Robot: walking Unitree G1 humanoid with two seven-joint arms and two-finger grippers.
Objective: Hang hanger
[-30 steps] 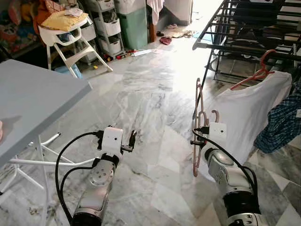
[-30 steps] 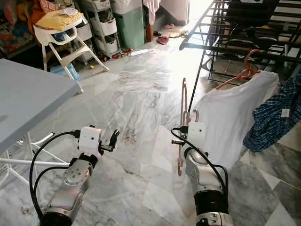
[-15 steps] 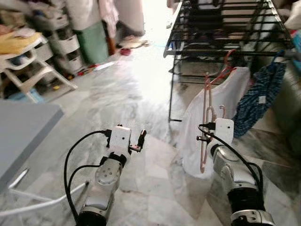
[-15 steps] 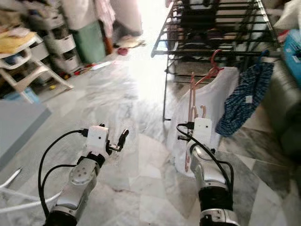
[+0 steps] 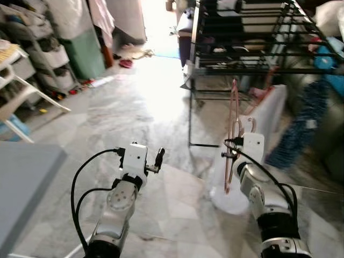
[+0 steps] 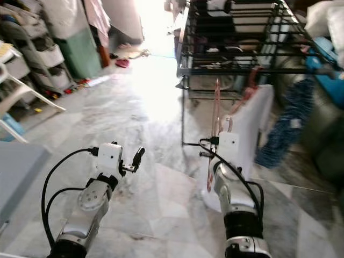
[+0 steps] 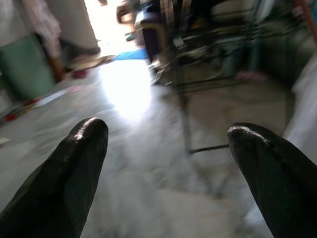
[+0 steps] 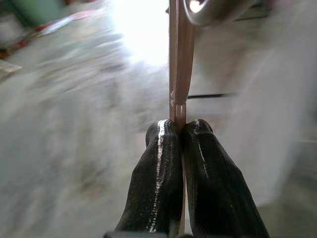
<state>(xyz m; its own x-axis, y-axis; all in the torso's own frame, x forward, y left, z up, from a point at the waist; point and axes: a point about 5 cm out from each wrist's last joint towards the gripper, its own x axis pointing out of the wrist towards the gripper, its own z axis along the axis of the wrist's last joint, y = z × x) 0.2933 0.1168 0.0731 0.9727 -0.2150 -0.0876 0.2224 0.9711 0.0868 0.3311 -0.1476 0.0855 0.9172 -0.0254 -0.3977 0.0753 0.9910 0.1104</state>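
Now right gripper [image 8: 179,130] clamped on pink hanger [image 8: 177,59], seemingly upright; left gripper [image 7: 166,136] wide.

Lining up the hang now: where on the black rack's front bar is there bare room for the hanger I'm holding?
The front bar looks bare between the rack's left corner post and the hanger carrying the white garment. Rightward it is crowded: white garment, then blue plaid cloth. The right gripper pinches the pink hanger below that bare stretch.

floor [image 5: 145,107] lying open ahead-left | drying rack [image 5: 242,54] standing ahead-right | white cloth [image 5: 269,107] hanging off rack front edge, blocking r side
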